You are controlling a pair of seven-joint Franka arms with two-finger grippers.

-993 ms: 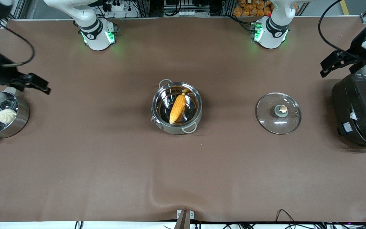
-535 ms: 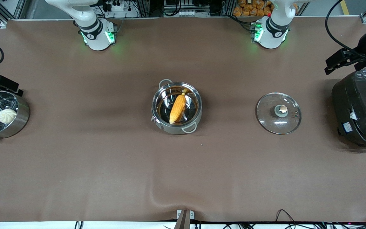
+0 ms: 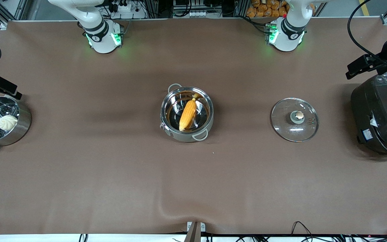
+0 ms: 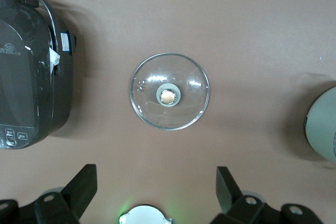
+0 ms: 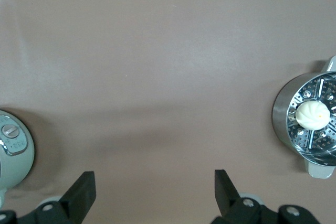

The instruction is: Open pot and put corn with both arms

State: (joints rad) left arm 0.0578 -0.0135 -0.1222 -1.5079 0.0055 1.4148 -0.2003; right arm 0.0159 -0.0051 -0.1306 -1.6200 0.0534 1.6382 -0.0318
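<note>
The shiny steel pot (image 3: 162,112) stands open at the middle of the table. The yellow-orange corn (image 3: 187,115) lies inside it, leaning on the wall. The pot's glass lid (image 3: 294,119) lies flat on the table toward the left arm's end and also shows in the left wrist view (image 4: 169,91). My left gripper (image 3: 359,65) is open and empty, up in the air by the rice cooker; its own view shows it (image 4: 156,187) high over the table. My right gripper (image 3: 2,88) is open and empty, up by the steamer pot, as its own view shows (image 5: 155,190).
A large black rice cooker (image 3: 380,117) stands at the left arm's end of the table. A steel steamer pot (image 3: 24,122) with a white bun (image 3: 7,122) stands at the right arm's end. The brown cloth has a wrinkle (image 3: 173,208) near the front edge.
Both grippers have drawn away toward their own ends of the table, the right one farther. The pot, the corn and the lid have not moved.
</note>
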